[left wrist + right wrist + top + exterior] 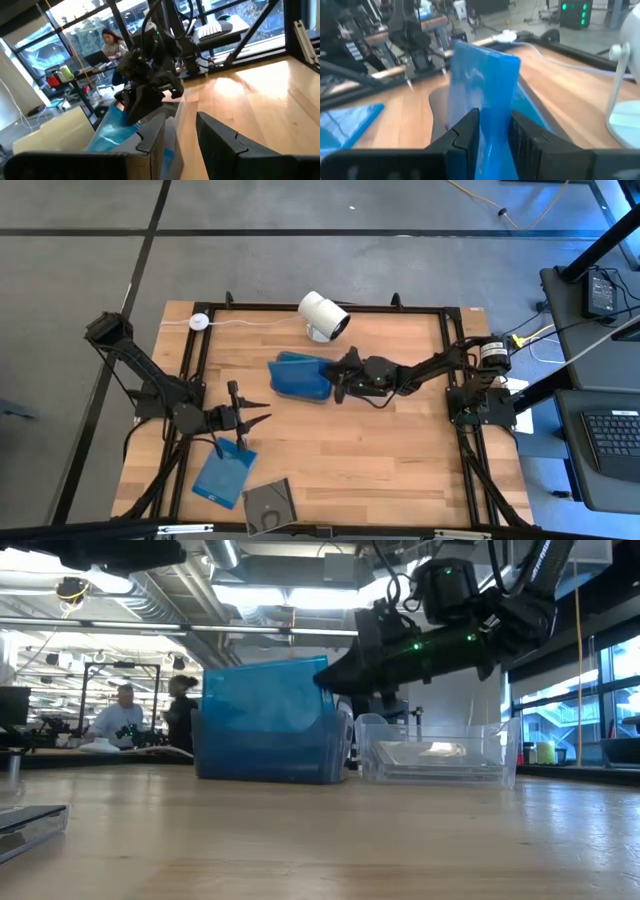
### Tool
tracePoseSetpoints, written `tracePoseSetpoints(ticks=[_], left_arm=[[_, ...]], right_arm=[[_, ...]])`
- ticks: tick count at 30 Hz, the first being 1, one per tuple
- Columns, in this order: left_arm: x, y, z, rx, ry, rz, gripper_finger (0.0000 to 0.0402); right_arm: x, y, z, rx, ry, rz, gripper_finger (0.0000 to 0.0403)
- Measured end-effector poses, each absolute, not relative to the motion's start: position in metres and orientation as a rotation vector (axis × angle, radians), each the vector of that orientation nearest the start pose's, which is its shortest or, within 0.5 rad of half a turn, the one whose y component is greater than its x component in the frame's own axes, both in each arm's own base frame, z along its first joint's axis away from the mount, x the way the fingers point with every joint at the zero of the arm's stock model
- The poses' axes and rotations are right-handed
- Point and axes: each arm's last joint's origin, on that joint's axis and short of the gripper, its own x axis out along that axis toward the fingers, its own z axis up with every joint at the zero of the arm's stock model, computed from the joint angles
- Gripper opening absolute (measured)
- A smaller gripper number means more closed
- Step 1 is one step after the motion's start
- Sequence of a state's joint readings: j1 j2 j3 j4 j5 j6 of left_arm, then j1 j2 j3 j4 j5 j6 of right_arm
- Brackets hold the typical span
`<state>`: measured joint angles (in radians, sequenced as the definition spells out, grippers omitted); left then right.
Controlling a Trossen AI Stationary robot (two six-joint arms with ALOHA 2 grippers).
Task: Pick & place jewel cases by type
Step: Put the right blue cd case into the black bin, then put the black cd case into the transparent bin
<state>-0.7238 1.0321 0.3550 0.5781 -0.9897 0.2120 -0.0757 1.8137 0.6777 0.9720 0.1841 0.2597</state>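
Observation:
My right gripper is at the blue tub in the middle of the table, shut on a translucent blue jewel case that stands on edge in the tub. Another blue jewel case lies flat near the front left. A dark grey one showing a disc lies next to it at the front edge. My left gripper hovers above these two, open and holding nothing, pointing toward the table's right. My right gripper pinches the blue jewel case by its two flat faces, one finger on each. The fingers come almost level from the table's right side. The case stands upright on edge at the blue tub; its lower end is down in the tub.
A clear tub with flat things in it stands beside the blue tub, under my right arm. A white cylindrical camera stands behind them near the far edge. A black frame borders the wooden table. People sit in the room beyond.

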Motion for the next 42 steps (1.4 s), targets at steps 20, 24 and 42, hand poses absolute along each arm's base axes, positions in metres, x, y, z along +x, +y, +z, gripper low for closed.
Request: tracePoseSetpoints(ticks=[20,24,42], left_arm=[[0.163,-0.114,0.211,0.286,0.116,0.181,0.0107],[0.163,-0.114,0.210,0.260,0.124,0.181,0.0107],[0.163,-0.122,0.209,0.114,0.125,-0.096,0.0107]], right_arm=[[0.333,-0.031,0.148,0.207,0.152,-0.303,0.0183],[0.329,-0.032,0.163,0.108,0.136,-0.303,0.0201],[0.331,0.040,0.172,-0.039,0.177,0.321,0.0204]])
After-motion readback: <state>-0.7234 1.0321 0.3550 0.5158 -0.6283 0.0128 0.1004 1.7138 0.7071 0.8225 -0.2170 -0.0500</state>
